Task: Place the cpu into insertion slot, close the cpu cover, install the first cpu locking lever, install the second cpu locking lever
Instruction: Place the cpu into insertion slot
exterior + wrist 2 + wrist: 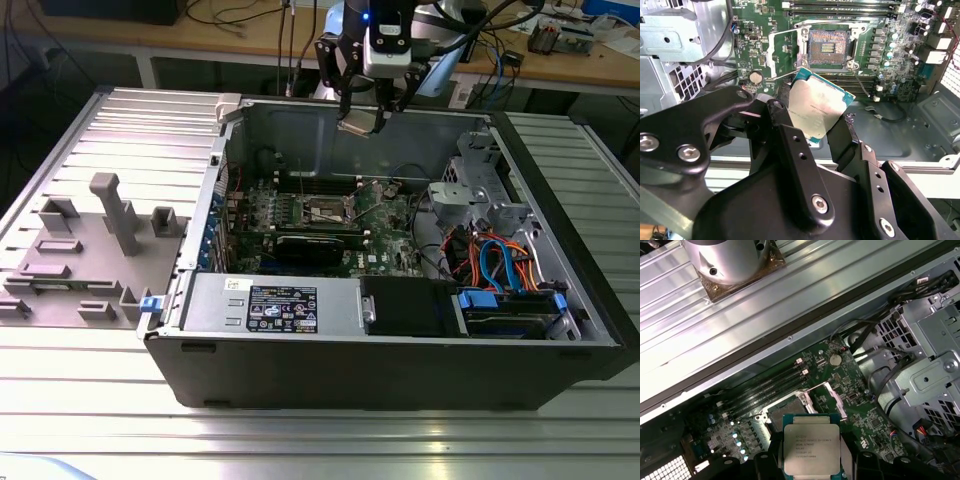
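Silver-grey cpu [811, 450], tiny dark print on top, pinched by the gripper [811, 460] above the green motherboard [856, 405]

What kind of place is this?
Probably a robot lab or workshop: an open computer sits on a metal table, the hand holds a cpu above it, and cables clutter a bench behind.

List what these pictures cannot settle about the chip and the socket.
- Underside of the chip: faces away in both wrist views, held in the gripper.
- Near part of the socket: behind the chip in the first wrist view.
- Pins in the socket: too small in the exterior view.
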Tool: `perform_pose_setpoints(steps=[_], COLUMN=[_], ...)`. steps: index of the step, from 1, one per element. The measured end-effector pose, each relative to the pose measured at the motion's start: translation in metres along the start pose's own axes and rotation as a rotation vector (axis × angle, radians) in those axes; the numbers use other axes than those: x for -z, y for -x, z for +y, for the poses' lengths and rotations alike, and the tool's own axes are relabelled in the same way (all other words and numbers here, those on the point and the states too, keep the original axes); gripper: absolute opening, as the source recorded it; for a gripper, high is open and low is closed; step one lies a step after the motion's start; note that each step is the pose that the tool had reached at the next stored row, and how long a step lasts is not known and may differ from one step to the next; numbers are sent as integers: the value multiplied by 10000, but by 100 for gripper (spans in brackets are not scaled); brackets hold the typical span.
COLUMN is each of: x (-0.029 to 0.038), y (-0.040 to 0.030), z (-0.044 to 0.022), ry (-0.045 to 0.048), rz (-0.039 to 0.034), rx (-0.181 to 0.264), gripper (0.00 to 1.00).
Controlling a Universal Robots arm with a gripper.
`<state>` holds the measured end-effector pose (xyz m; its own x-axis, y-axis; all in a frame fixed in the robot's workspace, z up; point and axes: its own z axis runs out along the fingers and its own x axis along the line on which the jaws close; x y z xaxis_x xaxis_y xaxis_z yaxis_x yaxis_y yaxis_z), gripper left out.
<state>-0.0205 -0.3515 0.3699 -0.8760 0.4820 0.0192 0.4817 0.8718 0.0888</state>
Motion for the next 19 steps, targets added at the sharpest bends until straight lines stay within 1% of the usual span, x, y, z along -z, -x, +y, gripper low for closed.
perform_pose_setpoints(steps=[6,19], x=[-2,-4], y=[0,0], z=[0,0], ry=[3,12], rz=[-9,-45], rx=[-101,-510], gripper=[54,54])
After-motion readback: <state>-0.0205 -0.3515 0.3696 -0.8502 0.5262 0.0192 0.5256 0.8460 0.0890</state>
